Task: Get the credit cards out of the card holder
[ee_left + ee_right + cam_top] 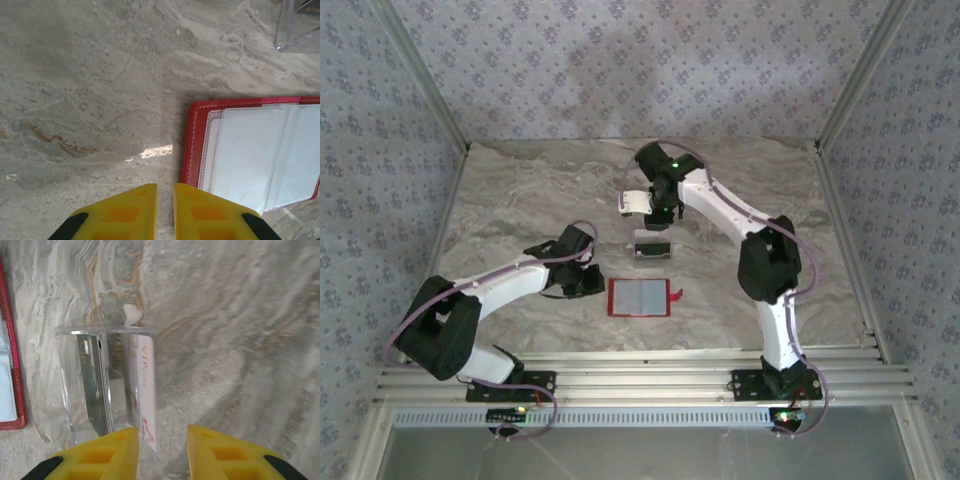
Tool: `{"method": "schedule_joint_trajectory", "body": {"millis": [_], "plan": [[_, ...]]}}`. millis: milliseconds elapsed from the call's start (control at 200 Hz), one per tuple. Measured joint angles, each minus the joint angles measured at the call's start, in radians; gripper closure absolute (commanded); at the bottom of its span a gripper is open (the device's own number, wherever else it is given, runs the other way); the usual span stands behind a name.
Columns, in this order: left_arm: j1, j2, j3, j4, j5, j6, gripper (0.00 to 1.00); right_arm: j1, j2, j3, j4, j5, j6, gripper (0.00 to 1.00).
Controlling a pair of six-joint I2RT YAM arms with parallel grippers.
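Card holder (pixel 640 297) lies open, long axis left-right; left claw (pixel 165 200) narrow, right claw (pixel 162 445) parted.

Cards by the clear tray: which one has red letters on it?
The white card at the tray's right edge in the right wrist view. The other cards beside it look dark grey.

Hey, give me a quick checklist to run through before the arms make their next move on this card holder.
1. Card holder lying open and flat on the table: ok.
2. Cards left in its pockets: cannot tell; the sleeves look uniformly pale.
3. Left gripper empty, fingers close together, just beside the holder's edge: ok.
4. White card fully settled in the clear tray: cannot tell.
5. Right gripper clear of that card: ok; the card's near end sits below its open fingers.
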Motion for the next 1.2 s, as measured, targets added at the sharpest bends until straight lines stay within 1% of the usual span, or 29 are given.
{"method": "schedule_joint_trajectory", "body": {"millis": [160,300,445,565,655,715,750,825,984,1069,1199], "plan": [[0.0,0.023,0.0,0.008,0.029,0.0,0.86,0.0,-0.135,-0.101,0.108,-0.005,0.095,0.7],[0.0,0.036,0.0,0.021,0.06,0.004,0.88,0.006,-0.243,-0.255,0.251,-0.023,0.29,0.7],[-0.001,0.074,0.0,0.041,0.091,0.003,0.89,0.03,-0.348,-0.452,0.41,-0.023,0.584,0.76],[-0.011,0.09,0.0,0.055,0.109,0.002,0.9,0.056,-0.429,-0.6,0.525,-0.022,0.834,0.77],[-0.025,0.093,0.0,0.066,0.115,-0.005,0.9,0.079,-0.483,-0.684,0.571,-0.011,1.007,0.78],[-0.032,0.093,0.0,0.071,0.122,-0.01,0.91,0.094,-0.509,-0.723,0.585,-0.007,1.117,0.81],[-0.034,0.093,0.0,0.074,0.125,-0.013,0.91,0.101,-0.517,-0.739,0.586,-0.008,1.175,0.83],[-0.04,0.093,0.0,0.086,0.129,-0.021,0.91,0.115,-0.524,-0.766,0.584,-0.008,1.306,0.83],[-0.045,0.093,-0.002,0.101,0.131,-0.035,0.91,0.149,-0.521,-0.818,0.58,-0.058,1.545,0.82],[-0.045,0.092,-0.003,0.101,0.127,-0.043,0.91,0.192,-0.502,-0.834,0.581,-0.084,1.625,0.8],[-0.043,0.087,-0.016,0.114,0.127,-0.058,0.92,0.26,-0.428,-0.834,0.587,-0.119,1.718,0.79]]}}
